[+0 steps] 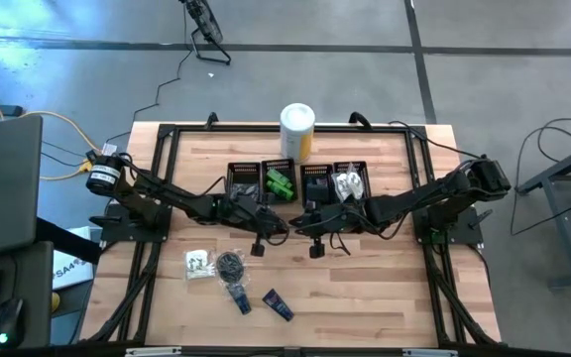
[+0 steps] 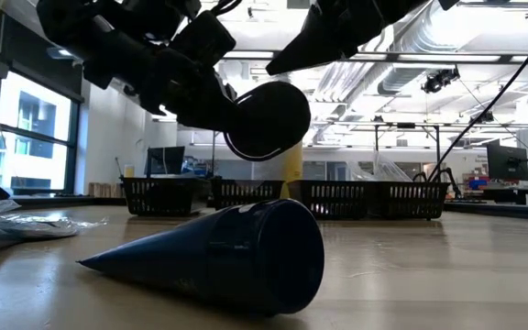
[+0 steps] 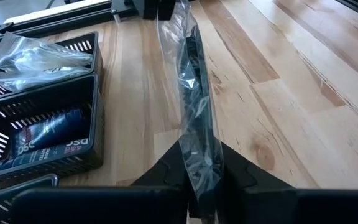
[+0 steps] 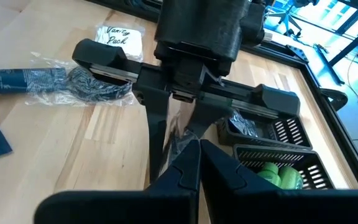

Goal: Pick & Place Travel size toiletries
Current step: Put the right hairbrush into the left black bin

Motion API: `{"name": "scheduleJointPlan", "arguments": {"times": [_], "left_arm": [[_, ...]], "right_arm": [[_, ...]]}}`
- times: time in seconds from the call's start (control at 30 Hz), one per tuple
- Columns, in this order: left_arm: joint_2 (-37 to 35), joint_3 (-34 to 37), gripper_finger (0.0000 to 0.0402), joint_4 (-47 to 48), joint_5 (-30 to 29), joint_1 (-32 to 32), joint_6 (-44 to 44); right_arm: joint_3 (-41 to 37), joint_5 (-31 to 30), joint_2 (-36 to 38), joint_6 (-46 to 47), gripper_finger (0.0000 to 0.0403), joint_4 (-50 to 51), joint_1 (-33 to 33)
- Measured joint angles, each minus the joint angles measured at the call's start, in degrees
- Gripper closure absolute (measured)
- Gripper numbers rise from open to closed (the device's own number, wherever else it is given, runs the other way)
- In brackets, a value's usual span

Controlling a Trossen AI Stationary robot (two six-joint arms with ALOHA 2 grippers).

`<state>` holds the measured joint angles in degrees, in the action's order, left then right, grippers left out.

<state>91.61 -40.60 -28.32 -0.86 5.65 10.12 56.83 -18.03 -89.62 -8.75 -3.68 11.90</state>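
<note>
The left gripper point(image 3: 202, 186) is clamped on a clear plastic bag holding a black bundle point(image 3: 194, 118). In the left wrist view the bag hangs edge-on between the two dark fingers, its film crinkled and glossy, above the pale wood tabletop point(image 3: 303, 106). In the high view this gripper sits at frame centre, just below the row of black mesh bins point(image 1: 246, 181). The right gripper point(image 4: 197, 163) is pinched shut on the other end of the bag, hovering close beside the left one at mid-frame.

To do this step well, I judge the bag should be lifted clear before it travels, since the loose film swings and could snag a bin's mesh wall. The grip looks to sit on thin plastic and a narrow slice of the bundle, so a slow carry would lower the chance of it slipping out. Release should come only once the bag hangs inside the chosen bin's rim.

Several toiletries are already sorted: green bottles point(image 1: 280, 185) in one bin, a dark blue item point(image 1: 315, 183) in the next, clear sachets point(image 1: 348, 182) in the rightmost. On the tabletop in the lower centre of the high view lie a white packet point(image 1: 199, 264), another bagged black bundle point(image 1: 231, 266) and a flat dark blue tube point(image 1: 278, 304). A tall white-and-yellow canister point(image 1: 297, 129) stands behind the bins.
</note>
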Motion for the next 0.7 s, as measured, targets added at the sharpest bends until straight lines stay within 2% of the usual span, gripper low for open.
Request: {"name": "scheduleJointPlan", "arguments": {"times": [0.17,0.5,0.7], "left_arm": [[0.0,0.0,0.0377,0.0,0.0,0.0,0.1],[0.0,0.0,0.0373,-0.3,0.7,0.0,-0.3],[0.0,0.0,0.0372,-0.3,1.4,0.0,-0.5]], "right_arm": [[0.0,0.1,0.0,0.0,0.04,0.0,0.0],[0.0,0.1,0.0,0.2,0.04,-1.2,0.0],[0.0,0.1,0.0,-1.9,0.0375,-2.6,0.3]]}}
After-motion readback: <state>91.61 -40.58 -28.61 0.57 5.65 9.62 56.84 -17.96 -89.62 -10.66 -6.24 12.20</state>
